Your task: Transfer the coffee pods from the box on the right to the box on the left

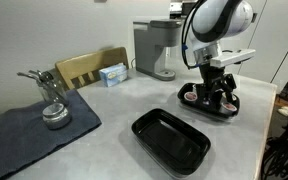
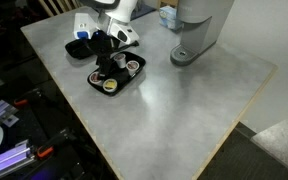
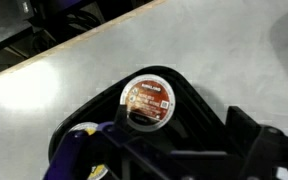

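1. Sitting in a shallow black tray directly beneath the pincer, the coffee pods (image 2: pixel 111 86) are small round cups with pale rims and printed foil tops. One looks yellowish and the rest are brown-red.
2. In the wrist view, one pod (image 3: pixel 147 103) lies just ahead of the fingers. It stands upright on the tray floor and has a dark brown-red lid with a band of white lettering, ringed by a pale rim.
3. The pincer (image 1: pixel 215 96) hangs low over the pods, released, its jaws spread wide with nothing between them. In the wrist view a dark finger (image 3: pixel 259 148) shows at the lower edge, clear of the pod.
4. The pod tray (image 1: pixel 206 117) under the pincer is glossy black plastic, a rounded rectangle with a raised lip.
5. A second tray (image 1: pixel 171 140) lies near the pincer to one side, apart from the pod tray. It has the same rounded shape and black gloss, and its shiny floor catches the light.
6. Both trays rest on the table (image 2: pixel 184 110), a smooth pale grey slab with a soft sheen.
7. Beyond the pincer stands a coffee machine (image 1: pixel 156 50), boxy, grey and hard-shelled.
8. Well away from the pincer, a dark cloth (image 1: pixel 24 135) lies flat on the table, matte and soft-looking. A shiny metal object (image 1: pixel 52 105) sits on it, and I cannot tell what that object is.
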You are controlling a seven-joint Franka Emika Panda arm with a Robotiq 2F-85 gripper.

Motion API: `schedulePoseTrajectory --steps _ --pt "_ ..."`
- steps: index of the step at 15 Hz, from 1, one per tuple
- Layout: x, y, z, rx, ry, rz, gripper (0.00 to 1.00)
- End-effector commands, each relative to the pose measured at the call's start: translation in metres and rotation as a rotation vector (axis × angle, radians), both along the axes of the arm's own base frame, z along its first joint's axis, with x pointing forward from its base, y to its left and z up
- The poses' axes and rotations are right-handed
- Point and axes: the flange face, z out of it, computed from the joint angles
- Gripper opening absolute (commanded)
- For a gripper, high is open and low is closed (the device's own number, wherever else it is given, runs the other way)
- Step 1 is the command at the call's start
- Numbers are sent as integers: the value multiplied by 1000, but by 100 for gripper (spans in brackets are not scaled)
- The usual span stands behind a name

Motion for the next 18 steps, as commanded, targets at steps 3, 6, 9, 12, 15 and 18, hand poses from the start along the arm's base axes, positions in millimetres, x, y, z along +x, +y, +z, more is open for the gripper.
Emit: schedulePoseTrajectory --steps 3,6,9,12,15,18 --pt "-5 -3 13 31 4 -39 100" --pt "-4 12 27 51 24 -32 100" --pt "2 16 39 42 -2 -16 100" --pt "6 9 47 26 -35 -22 100" --pt "6 0 52 19 -46 -48 100" --pt "4 -13 49 9 -41 -81 100"
